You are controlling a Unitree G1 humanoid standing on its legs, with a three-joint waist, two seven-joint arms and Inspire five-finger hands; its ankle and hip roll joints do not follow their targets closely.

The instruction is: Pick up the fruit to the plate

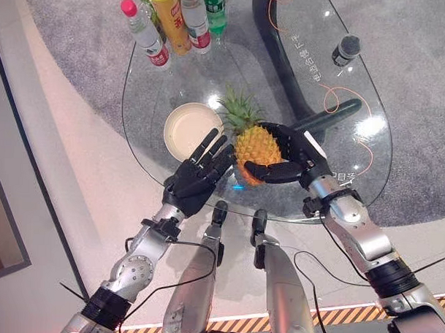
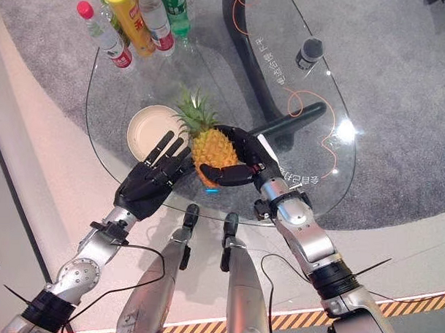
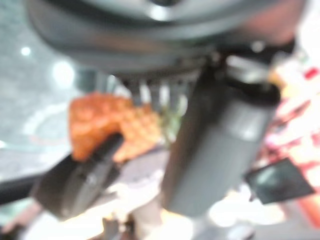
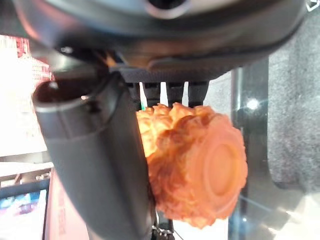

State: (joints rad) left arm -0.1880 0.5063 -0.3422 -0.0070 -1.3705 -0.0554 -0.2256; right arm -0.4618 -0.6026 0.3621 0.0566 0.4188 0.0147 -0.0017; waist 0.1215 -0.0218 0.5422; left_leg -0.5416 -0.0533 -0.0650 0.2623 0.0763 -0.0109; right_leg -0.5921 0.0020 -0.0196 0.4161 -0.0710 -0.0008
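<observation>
Left eye view, pineapple: I see the pineapple (image 1: 255,144) above the glass table (image 1: 167,84), leafy crown pointing away from the robot; it is just beside the cream plate (image 1: 189,127), not on it.
Left eye view, right hand: the right hand (image 1: 296,160) wraps the fruit's far and right side, thumb curled across its near face; I read that as a hold on the pineapple.
Left eye view, left hand: the left hand (image 1: 196,179) has its fingers straight and spread, tips near the plate's near rim and just beside the fruit; whether they touch either I cannot tell.
Left eye view, surroundings: a cluster of bottles (image 1: 173,22) stands at the table's far edge; a dark jar stands far right on the glass.
Left wrist view: past the left hand's dark thumb I see the orange fruit with the other hand's thumb across it; the left hand holds nothing.
Right wrist view: thumb and fingers bracket the pineapple; its round base faces the camera.
</observation>
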